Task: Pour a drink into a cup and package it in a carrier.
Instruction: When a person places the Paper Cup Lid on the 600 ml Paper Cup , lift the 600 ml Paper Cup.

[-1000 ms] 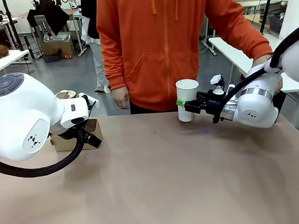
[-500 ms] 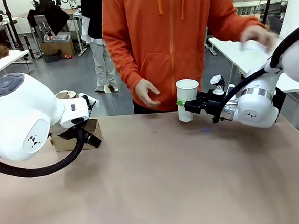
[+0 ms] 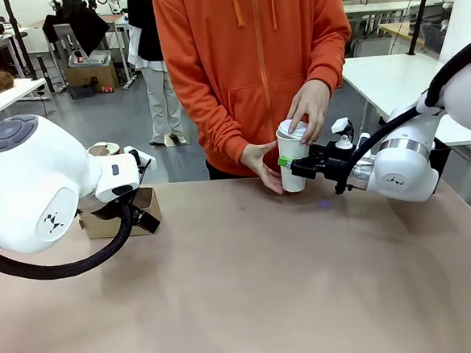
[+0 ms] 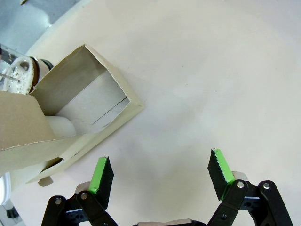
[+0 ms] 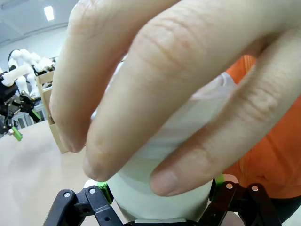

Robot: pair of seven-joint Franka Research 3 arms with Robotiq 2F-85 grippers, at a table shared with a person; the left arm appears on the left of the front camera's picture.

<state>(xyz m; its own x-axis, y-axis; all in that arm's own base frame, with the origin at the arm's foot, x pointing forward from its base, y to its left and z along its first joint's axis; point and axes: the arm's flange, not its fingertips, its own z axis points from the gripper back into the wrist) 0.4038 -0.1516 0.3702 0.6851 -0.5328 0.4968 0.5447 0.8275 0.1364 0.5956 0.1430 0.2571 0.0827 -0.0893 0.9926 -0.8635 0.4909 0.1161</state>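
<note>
Front view: cup (image 3: pixel 292 150) clamped by right gripper (image 3: pixel 286 165) near far edge of table (image 3: pixel 251 280), green pads pressed on both sides. Lid (image 3: pixel 289 127) pushed onto rim by person's hand (image 3: pixel 311 106); other hand (image 3: pixel 260 160) cupped against cup's side. Left wrist view: left gripper (image 4: pixel 162 172) spread wide, nothing held, hung over bare table just beside carrier (image 4: pixel 75 117). Carrier set at table's left side, well apart from cup.

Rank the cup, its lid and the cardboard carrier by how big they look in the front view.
1. carrier, partly hidden by the left arm
2. cup
3. lid, mostly under a hand
</note>
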